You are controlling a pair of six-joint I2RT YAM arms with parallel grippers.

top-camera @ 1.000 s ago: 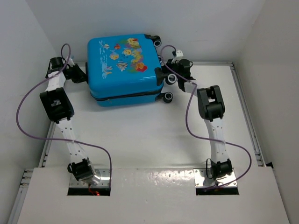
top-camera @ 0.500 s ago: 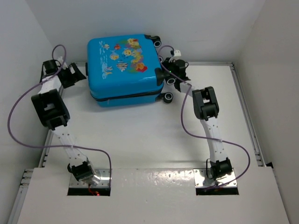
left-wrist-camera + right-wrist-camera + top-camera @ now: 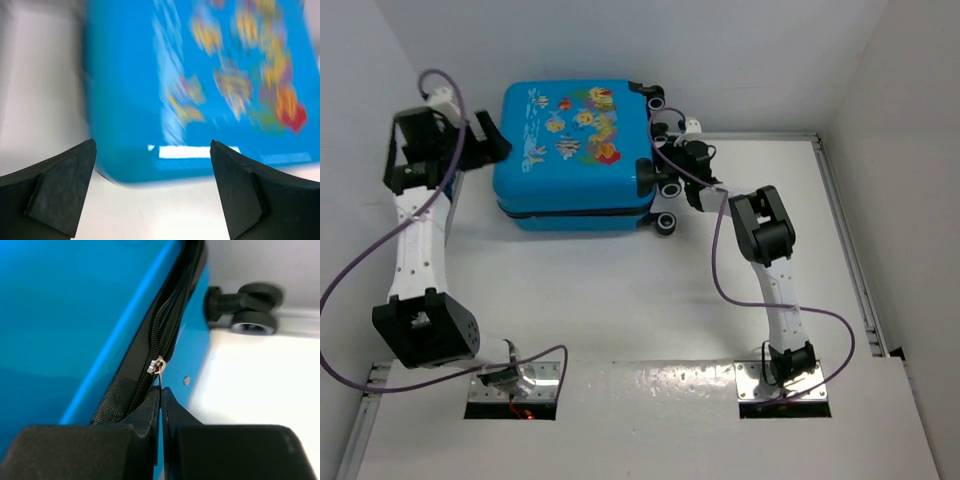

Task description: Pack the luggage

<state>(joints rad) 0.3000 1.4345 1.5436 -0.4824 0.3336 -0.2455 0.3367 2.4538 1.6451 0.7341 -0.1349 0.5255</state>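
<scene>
Luggage [image 3: 575,150] lies flat at the back of the table [image 3: 620,290]. Shell looks rigid and slick, so take the zipper pull [image 3: 159,371], which your right gripper [image 3: 161,395] pinches closed. Your left gripper [image 3: 152,145] gapes wide over its left end.

It looks like a robotics lab cell, not a home or a shop. A plain white worktop [image 3: 620,290] is boxed in by bare white panels [image 3: 750,60] at the back and both sides. The left arm [image 3: 415,235] and the right arm [image 3: 780,290] are bolted to metal plates [image 3: 785,385] at the near edge, with purple cables [image 3: 714,265] looping loose along them. Metal rails [image 3: 852,250] edge the worktop. The only homely thing here is the child's blue luggage [image 3: 575,150].
</scene>
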